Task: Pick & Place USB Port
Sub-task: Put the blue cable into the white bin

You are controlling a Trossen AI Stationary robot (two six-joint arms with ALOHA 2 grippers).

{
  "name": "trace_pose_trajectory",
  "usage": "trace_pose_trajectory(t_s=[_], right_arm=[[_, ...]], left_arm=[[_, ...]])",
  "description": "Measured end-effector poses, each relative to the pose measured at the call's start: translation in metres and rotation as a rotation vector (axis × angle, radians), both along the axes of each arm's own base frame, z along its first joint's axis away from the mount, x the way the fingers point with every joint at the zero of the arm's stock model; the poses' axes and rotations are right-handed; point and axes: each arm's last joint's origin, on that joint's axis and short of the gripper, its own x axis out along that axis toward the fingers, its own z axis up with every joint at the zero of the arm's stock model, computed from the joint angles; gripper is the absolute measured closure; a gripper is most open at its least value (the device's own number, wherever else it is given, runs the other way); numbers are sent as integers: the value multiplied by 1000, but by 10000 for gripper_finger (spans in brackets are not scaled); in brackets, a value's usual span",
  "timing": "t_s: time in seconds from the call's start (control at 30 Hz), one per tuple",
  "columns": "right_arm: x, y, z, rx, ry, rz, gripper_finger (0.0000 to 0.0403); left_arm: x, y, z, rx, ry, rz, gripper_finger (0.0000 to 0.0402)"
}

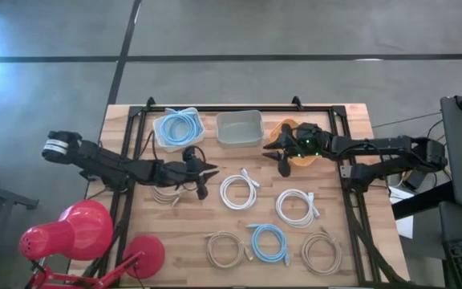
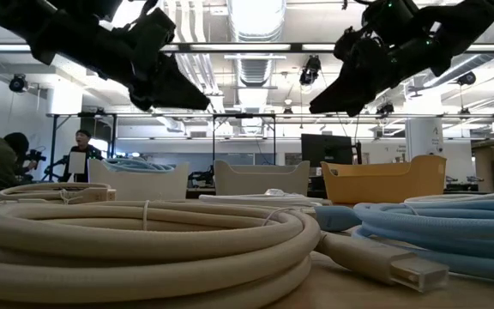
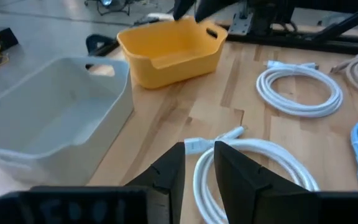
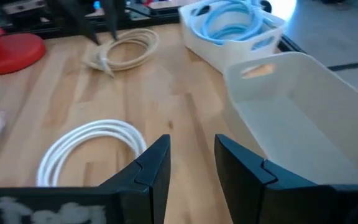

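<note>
Wooden table [image 1: 339, 193] is carrying coiled USB cables, no readable labels anywhere. Left gripper [image 1: 207, 170] is hovering narrowly parted, empty, near the white cable [image 1: 239, 191]; right gripper [image 1: 277, 148] too (by the orange bin [image 1: 277, 125]).

Coiled white USB cable [image 1: 238, 191] lies flat mid-table.

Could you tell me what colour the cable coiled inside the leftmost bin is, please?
Light blue cable in the white bin; clearest in the high view.
</note>
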Motion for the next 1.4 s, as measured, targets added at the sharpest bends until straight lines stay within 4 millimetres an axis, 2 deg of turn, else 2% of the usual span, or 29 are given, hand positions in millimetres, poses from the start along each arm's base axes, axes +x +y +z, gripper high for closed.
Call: trace_pose_trajectory(t_s=[0.2,0.4,0.53,0.73,1.03,1.13,1.27,1.4], right_arm=[[4,15,0,-11,3,67,284],[6,27,1,-44,-3,133,284],[7,31,1,-34,-6,145,287],[10,44,-1,-4,-5,187,290],[25,66,-6,-29,-11,279,241],[30,66,-13,20,28,260,225],[34,68,-24,73,162,254,215],[37,83,-32,125,332,282,216]], left_arm=[[2,-2,1,-23,-7,-29,302],[9,-4,-9,-88,7,-67,264],[16,-9,-8,-108,8,-104,241],[24,-17,6,-61,32,-154,234],[32,-18,24,-3,61,-167,234],[31,-18,23,-13,61,-164,234],[30,-19,17,-34,86,-159,234],[30,-19,17,-33,92,-160,234]])
